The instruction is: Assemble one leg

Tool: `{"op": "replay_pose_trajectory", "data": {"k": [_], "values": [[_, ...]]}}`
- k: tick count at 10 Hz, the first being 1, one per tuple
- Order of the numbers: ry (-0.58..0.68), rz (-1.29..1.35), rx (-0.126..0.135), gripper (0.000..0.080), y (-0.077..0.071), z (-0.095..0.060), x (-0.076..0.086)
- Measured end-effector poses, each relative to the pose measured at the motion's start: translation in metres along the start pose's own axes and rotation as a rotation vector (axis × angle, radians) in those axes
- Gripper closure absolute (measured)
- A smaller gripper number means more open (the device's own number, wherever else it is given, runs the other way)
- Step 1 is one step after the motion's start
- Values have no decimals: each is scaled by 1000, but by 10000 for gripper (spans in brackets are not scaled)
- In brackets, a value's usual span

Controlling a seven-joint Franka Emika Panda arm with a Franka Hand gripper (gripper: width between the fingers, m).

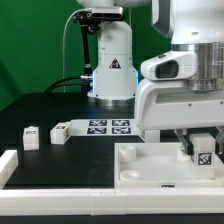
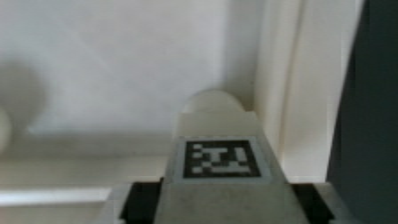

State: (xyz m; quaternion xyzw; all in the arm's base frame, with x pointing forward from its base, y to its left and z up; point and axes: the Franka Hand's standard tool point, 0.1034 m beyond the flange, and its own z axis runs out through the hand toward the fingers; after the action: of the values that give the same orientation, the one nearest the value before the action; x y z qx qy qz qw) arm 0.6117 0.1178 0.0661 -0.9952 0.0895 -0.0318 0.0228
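Observation:
My gripper (image 1: 201,150) is shut on a white leg (image 1: 203,156) with a black-and-white tag on its side. It holds the leg over the near right corner of the large white tray-like top (image 1: 150,160), at the exterior view's right. In the wrist view the leg (image 2: 221,140) runs out from between my dark fingers (image 2: 155,202), tag facing the camera. Its tip is close to the tray's raised wall (image 2: 281,70). I cannot tell whether the tip touches the tray. Two more legs (image 1: 31,137) (image 1: 62,131) stand loose on the black table at the left.
The marker board (image 1: 110,126) lies behind the tray, in front of the robot base (image 1: 112,70). A white rail (image 1: 60,196) runs along the table's front edge, with a side rail running back at the left.

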Motion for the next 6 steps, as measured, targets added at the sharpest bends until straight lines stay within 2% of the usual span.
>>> {"op": "replay_pose_trajectory", "data": {"k": [1, 4, 6], "values": [[2, 136, -4, 509, 0, -1, 0], [-4, 431, -46, 509, 19, 1, 1], [8, 599, -61, 506, 28, 1, 3]]}}
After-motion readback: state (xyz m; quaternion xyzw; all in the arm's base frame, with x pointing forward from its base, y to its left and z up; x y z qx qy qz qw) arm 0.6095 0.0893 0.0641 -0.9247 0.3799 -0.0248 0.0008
